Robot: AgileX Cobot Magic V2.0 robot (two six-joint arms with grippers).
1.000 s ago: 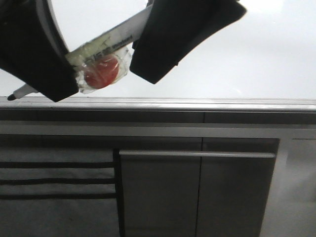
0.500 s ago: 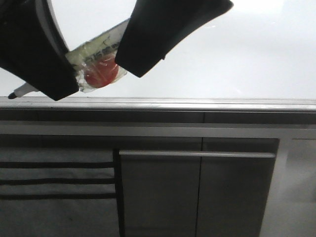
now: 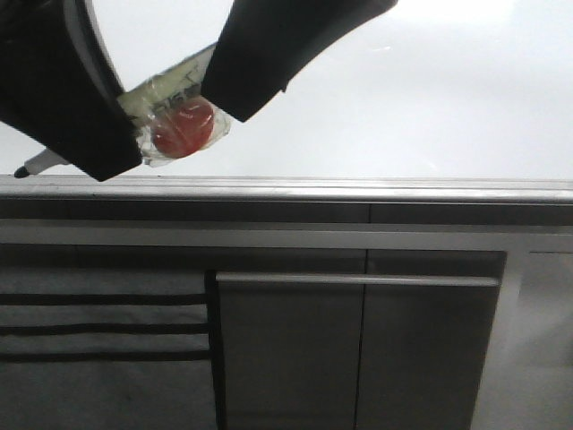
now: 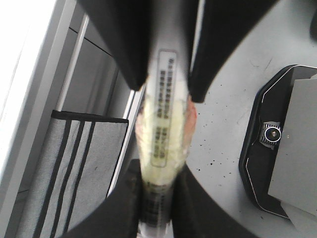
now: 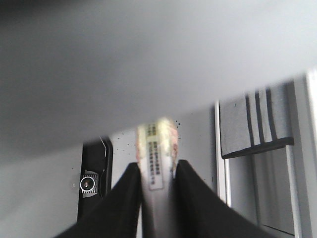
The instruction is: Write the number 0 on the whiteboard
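The whiteboard (image 3: 430,98) fills the top of the front view, with its grey metal rail (image 3: 358,190) below it. No number 0 shows on it. My left gripper (image 3: 125,134) is shut on a marker pen (image 3: 170,90) wrapped in clear tape with a red round piece (image 3: 182,125). The pen's black tip (image 3: 21,169) sits just above the rail at the far left. My right gripper (image 3: 224,94) is open around the pen's other end, close beside the left one. The pen also shows in the left wrist view (image 4: 166,124) and in the right wrist view (image 5: 154,153).
Dark grey cabinet panels (image 3: 358,349) with a metal handle bar (image 3: 358,279) stand below the rail. A grey striped cloth (image 3: 98,358) hangs at the lower left. A black device (image 4: 282,148) lies on the speckled floor.
My right gripper has slid left and up along the pen towards the left gripper and now covers most of the barrel. The left gripper and the pen tip have stayed put.
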